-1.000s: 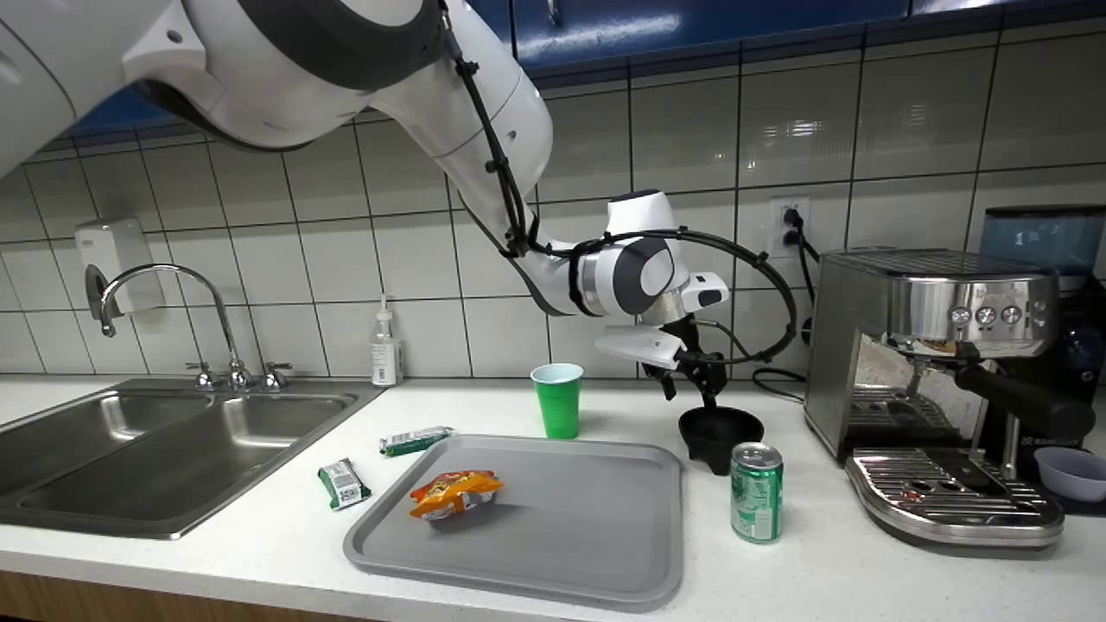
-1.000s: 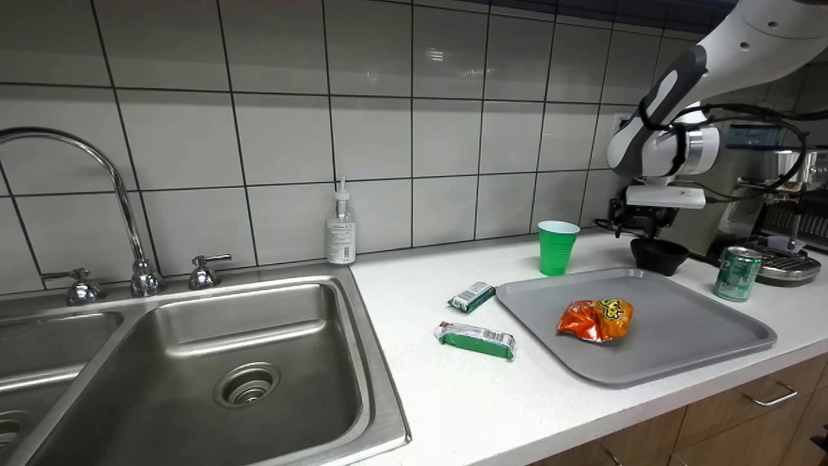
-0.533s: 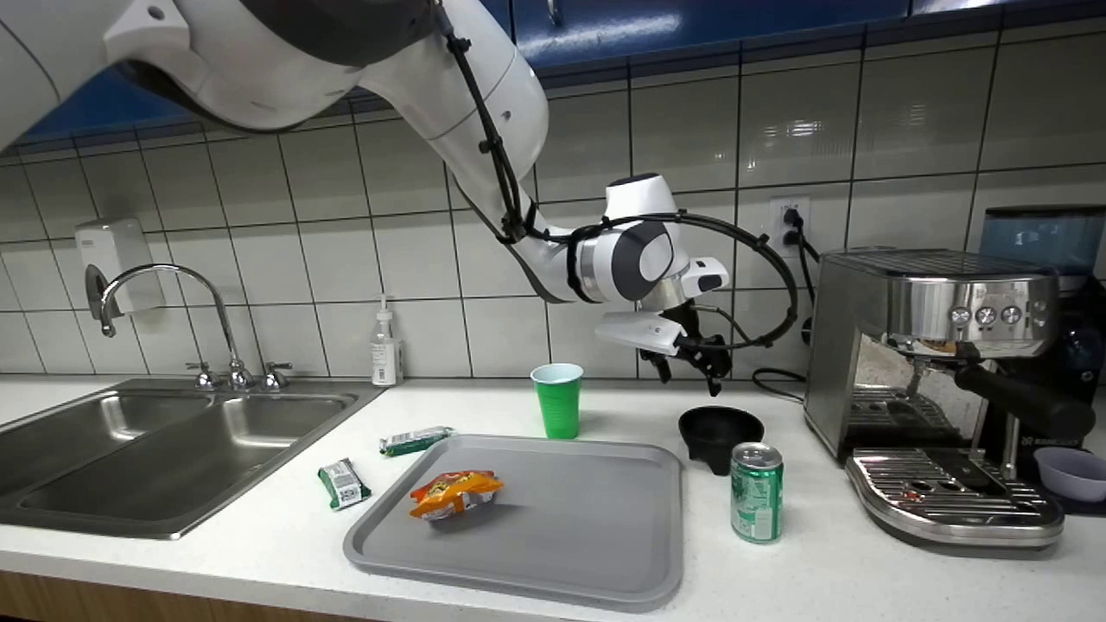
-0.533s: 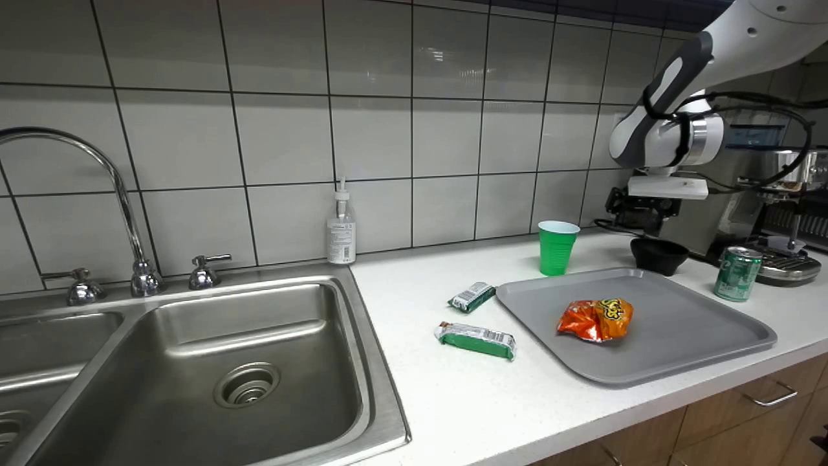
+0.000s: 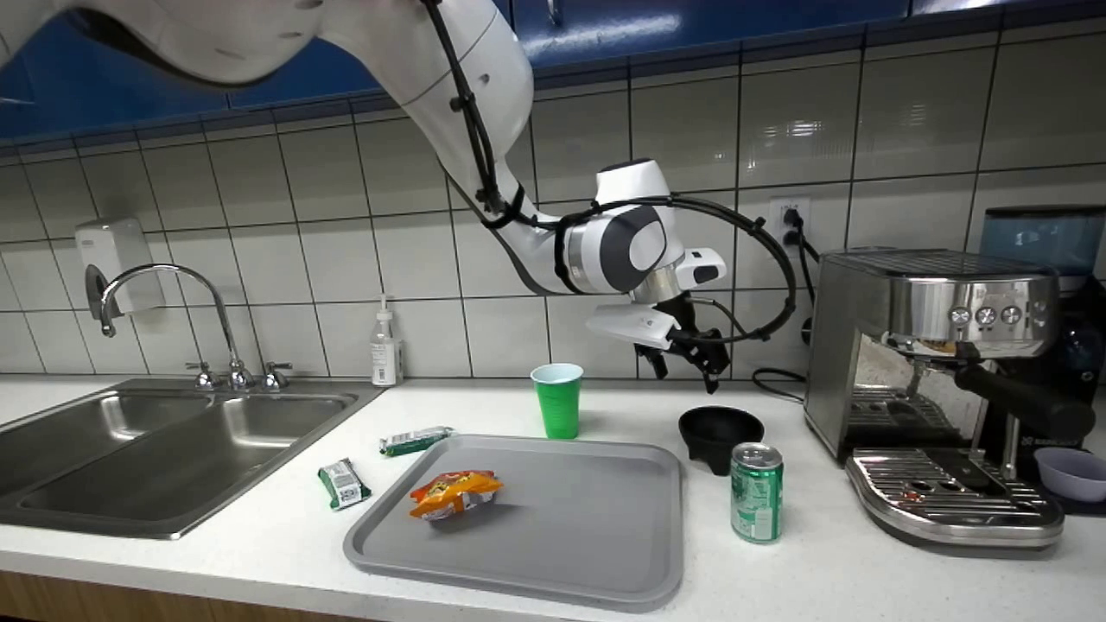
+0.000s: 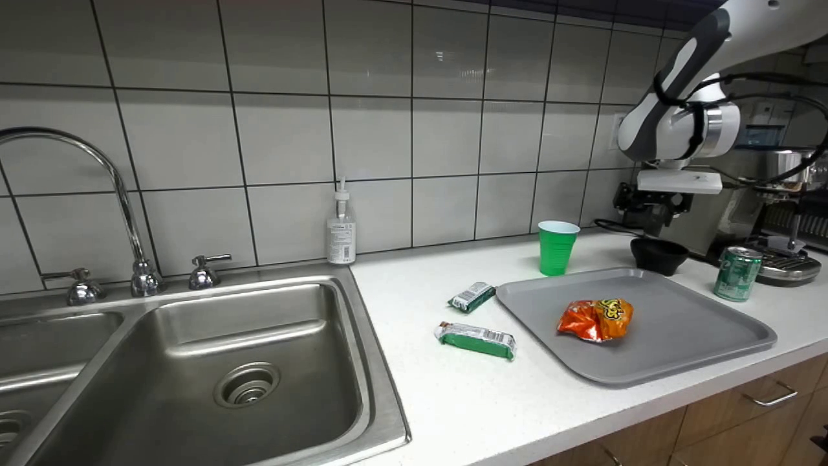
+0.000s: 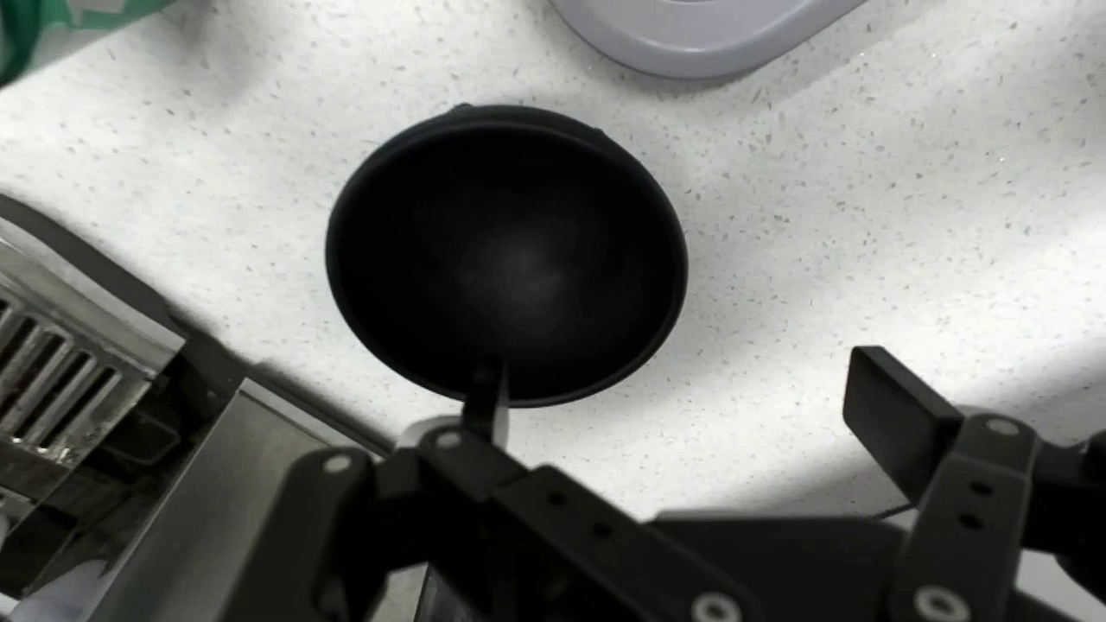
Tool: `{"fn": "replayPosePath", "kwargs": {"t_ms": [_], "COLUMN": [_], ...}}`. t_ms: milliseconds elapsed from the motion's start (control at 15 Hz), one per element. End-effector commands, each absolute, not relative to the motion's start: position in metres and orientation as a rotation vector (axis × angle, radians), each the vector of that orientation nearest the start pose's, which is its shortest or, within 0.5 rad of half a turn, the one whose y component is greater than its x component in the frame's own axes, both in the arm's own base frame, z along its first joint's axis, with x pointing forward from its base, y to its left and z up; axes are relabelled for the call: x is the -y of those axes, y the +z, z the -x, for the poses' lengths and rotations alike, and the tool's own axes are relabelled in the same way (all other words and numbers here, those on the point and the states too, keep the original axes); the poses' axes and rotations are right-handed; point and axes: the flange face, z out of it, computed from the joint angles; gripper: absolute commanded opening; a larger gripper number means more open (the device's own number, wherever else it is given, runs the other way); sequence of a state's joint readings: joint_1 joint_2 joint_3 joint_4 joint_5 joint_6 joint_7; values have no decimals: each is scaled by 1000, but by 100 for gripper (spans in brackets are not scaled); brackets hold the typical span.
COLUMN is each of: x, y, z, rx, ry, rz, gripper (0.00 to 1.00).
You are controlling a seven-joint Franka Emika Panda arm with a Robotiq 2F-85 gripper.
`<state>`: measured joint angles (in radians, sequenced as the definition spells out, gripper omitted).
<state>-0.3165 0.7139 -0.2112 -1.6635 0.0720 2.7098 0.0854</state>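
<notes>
A round black bowl point(image 5: 721, 442) stands on the white counter. Looking down in the wrist view, I see nothing inside the bowl point(image 7: 518, 268). My gripper point(image 5: 687, 380) hangs above its back rim, apart from it, with the jaws spread wide. Nothing lies between the fingertips of the gripper point(image 7: 678, 376) in the wrist view; one finger overlaps the bowl's near rim there. In front of the bowl is a green can point(image 5: 757, 494). A grey tray point(image 5: 570, 527) lies beside it, bearing an orange snack packet point(image 5: 455, 495).
A silver coffee machine point(image 5: 933, 363) stands close on the gripper's far side, with a power cord near the wall. A green cup point(image 5: 559, 406) is behind the tray. Two green-white wrapped bars point(image 6: 475, 341) lie between tray and sink point(image 6: 381, 362). A soap bottle point(image 6: 341, 233) stands behind.
My gripper has risen from the bowl, where one finger reached its rim, and its jaws have spread a little wider. The bowl and the other objects have stayed put.
</notes>
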Motion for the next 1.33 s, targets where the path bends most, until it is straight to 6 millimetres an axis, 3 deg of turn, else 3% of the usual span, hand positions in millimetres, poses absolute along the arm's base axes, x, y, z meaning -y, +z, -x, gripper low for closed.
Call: {"fn": "replayPosePath", "kwargs": {"t_ms": [0,667,1267], "x": [334,338,356], "y": [250,262,273], "z": [-600,-540,-482], "rx": [-1003,-1100,-1229], "ry": [-533,-513,-463], "rz": [3109,3083,3041], "gripper": [100,100,100]}}
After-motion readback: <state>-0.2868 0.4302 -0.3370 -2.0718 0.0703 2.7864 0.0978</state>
